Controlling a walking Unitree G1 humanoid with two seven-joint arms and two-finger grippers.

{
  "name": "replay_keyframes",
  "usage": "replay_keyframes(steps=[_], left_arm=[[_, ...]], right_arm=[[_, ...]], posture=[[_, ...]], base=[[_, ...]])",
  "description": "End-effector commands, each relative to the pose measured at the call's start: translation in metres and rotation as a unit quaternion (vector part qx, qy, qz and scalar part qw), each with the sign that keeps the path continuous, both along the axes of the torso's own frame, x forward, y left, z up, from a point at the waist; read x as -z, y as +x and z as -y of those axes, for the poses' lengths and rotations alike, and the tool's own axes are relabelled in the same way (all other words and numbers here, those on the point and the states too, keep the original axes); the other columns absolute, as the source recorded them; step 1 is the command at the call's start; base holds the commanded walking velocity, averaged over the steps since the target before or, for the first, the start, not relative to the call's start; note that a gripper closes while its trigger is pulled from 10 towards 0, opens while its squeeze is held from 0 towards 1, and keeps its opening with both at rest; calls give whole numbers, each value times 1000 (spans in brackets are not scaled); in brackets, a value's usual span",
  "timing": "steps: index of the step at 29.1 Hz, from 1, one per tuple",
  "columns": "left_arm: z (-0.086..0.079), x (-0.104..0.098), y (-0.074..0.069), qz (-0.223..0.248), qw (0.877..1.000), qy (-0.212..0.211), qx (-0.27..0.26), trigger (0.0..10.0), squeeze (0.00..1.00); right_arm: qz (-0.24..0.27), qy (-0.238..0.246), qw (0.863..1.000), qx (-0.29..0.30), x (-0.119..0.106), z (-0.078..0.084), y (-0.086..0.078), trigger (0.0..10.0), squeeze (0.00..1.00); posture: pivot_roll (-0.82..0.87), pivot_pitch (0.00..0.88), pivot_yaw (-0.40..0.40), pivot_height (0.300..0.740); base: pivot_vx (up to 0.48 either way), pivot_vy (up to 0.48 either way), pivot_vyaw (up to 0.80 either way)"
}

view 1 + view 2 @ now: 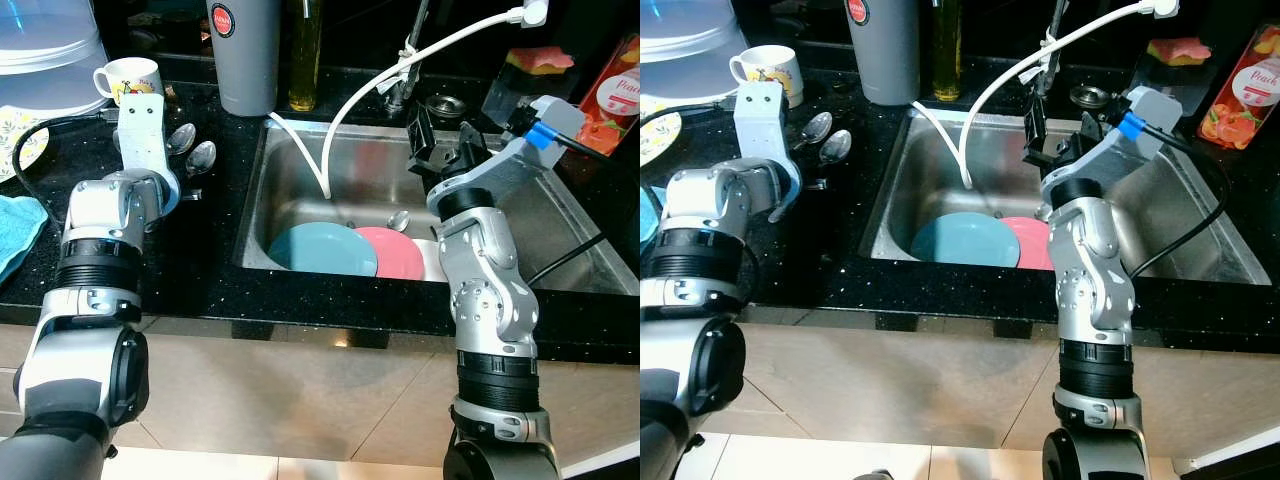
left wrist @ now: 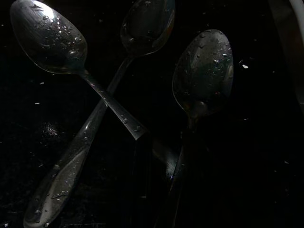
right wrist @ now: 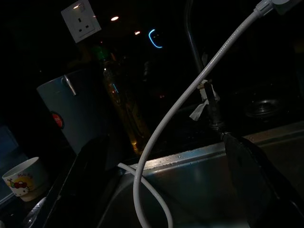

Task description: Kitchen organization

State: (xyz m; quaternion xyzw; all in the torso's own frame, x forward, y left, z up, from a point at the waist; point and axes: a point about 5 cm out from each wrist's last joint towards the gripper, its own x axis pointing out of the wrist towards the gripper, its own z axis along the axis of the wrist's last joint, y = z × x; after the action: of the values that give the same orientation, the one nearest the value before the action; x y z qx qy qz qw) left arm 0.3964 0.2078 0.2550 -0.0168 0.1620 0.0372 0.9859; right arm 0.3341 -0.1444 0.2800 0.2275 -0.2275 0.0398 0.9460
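Step in hand: judging by the layout, the robot is moving washed cutlery out of the sink [image 1: 560, 270] onto the black counter [image 1: 215, 235], one spoon at a time.

Left gripper [image 1: 185, 150]: it is hovering low over the spoons on the counter [image 2: 128, 118], just left of the sink; its fingers are too dark in the left wrist view to make out, so whether the jaws are apart or together cannot be told.

Right gripper [image 1: 432, 150]: it is hanging over the sink's back edge near the tap [image 1: 405, 75], with its two black fingers spread apart and holding nothing.

Task's things: three wet spoons are lying on the counter, two crossed and touching, the third just beside them; one more spoon [image 1: 398, 221] is resting in the basin behind the teal plate [image 1: 322, 250] and the pink plate [image 1: 392, 254], which overlap.

Doing it well: the right gripper should be lowering onto the basin spoon's handle rather than its bowl, keeping clear of the white hose [image 1: 345, 115] that is dangling into the sink.

Risk: wet steel is likely slippery, so a pinch across the narrow handle seems safest.

Writing: the red carton [image 1: 1240, 90] is reading "Peach"; the grey canister [image 1: 243, 50] is carrying a round red label, probably a brand mark, too small to read; the white mug [image 1: 128, 78] is showing a cartoon print.
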Motion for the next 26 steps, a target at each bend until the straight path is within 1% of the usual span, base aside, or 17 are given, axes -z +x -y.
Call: replay_keyframes(steps=[1,2,3,4,5,6,7,13,18,21,22,23,24,25,26], left_arm=[[-5,9,-1,-27,1000,-6,-6,10000,0],[-5,11,-1,-30,999,-7,-7,10000,0],[-6,12,-2,-34,999,-7,-6,7020,0],[-6,13,-2,-34,999,-6,-5,7020,0],[-7,13,-2,-35,999,-3,-7,1804,0],[-7,14,-2,-35,999,0,-8,1804,0],[-8,14,-2,-36,999,2,-9,0,0],[-8,19,-3,-44,999,3,-7,0,0],[-7,19,-3,-40,999,5,-6,0,0],[-5,11,-1,-13,1000,16,-3,0,0],[-4,5,-1,4,1000,22,2,588,0],[-2,1,0,15,1000,25,6,588,0],[-1,-3,0,23,999,31,10,7176,0],[0,-5,0,28,999,35,13,7176,0],[1,-6,0,29,999,36,14,10000,1000]], right_arm=[[-2,1,1000,-2,-1,0,0,10000,0],[-2,1,1000,-2,-1,0,0,10000,0],[-2,1,1000,-2,-1,-1,0,10000,0],[-2,1,1000,-2,-1,-1,0,10000,0],[-1,1,1000,-2,-1,-1,0,10000,0],[-1,1,1000,-3,-1,-1,0,10000,0],[-1,1,1000,-3,-1,-1,0,10000,0],[1,1,1000,-4,-2,-1,1,10000,0],[1,0,1000,-5,-2,-1,1,10000,0],[2,-1,1000,-6,-3,-1,1,10000,0],[2,-1,1000,-6,-3,-1,1,10000,0],[2,-1,1000,-7,-3,-2,1,10000,0],[3,-1,1000,-7,-3,-2,1,10000,0],[3,-1,1000,-7,-3,-2,1,10000,0],[3,-1,1000,-7,-3,-2,1,10000,0]], posture=[[263,72,-32,740],[264,70,-32,740],[264,68,-32,740],[264,68,-32,740],[266,64,-32,740],[266,64,-32,740],[266,64,-32,740],[265,58,-33,740],[265,54,-35,740],[265,53,-37,740],[265,52,-38,740],[265,52,-38,740],[265,52,-38,740],[264,53,-39,740],[263,55,-39,740]], base=[[0,0,0],[0,0,0],[0,0,0],[0,0,0],[0,0,0],[0,0,0],[0,0,0],[0,0,0],[0,0,0],[0,0,0],[0,0,0],[0,0,0],[0,0,0],[0,0,0],[0,0,0]])
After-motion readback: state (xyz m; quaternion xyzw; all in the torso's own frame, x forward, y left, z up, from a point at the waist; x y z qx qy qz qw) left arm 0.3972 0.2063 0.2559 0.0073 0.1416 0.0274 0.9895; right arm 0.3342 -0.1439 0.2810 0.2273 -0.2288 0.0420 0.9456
